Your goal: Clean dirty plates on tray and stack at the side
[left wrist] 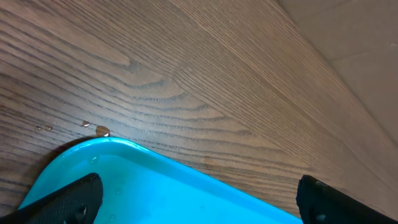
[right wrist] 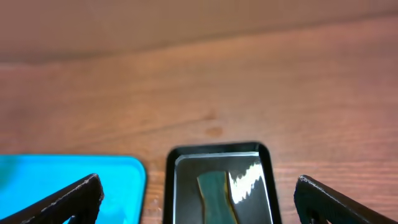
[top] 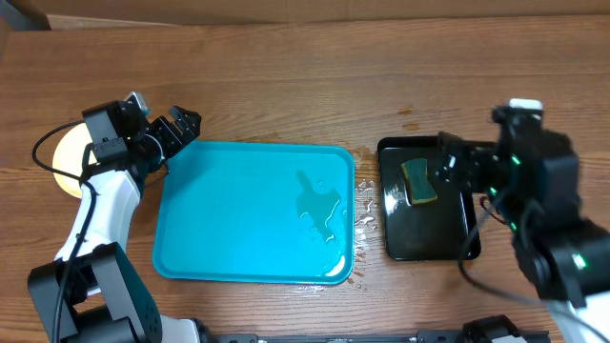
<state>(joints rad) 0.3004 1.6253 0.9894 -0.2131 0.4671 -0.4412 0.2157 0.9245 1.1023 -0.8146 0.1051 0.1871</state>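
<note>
My left pincer is spread wide over the far left corner of the blue tray. My right pincer is also spread, above the sponge in the black tray. A plate lies left of the blue tray, partly hidden by my arm.

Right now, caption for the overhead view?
Wet, bare cyan tray; green sponge on black tray; pale plate by left arm.

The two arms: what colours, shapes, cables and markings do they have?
The left arm has white shells, black joints and a looping black cable. The right arm is mostly black, with a white cap and small green lights. Both have plain black fingers.
</note>
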